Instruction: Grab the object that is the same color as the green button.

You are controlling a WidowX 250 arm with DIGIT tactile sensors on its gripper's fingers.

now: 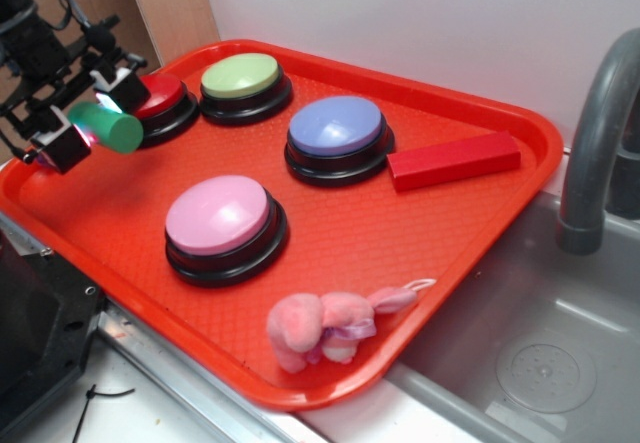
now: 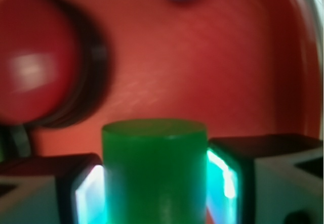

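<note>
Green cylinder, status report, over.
Gripper shut on green cylinder, fingers clamped both sides. Cylinder lifted above tray. Red button close behind; nothing blocking.

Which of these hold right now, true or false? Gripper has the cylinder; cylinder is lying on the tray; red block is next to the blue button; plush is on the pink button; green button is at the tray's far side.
1. The gripper is shut on the green cylinder. True; the wrist view shows a finger on each side of it.
2. The cylinder lies on the tray. False: it is held above the tray, near the red button.
3. The red block sits beside the blue button. True.
4. The pink plush rests on the pink button. False: it lies on the tray near the front edge, apart from that button.
5. The green button is at the tray's far side. True.
</note>
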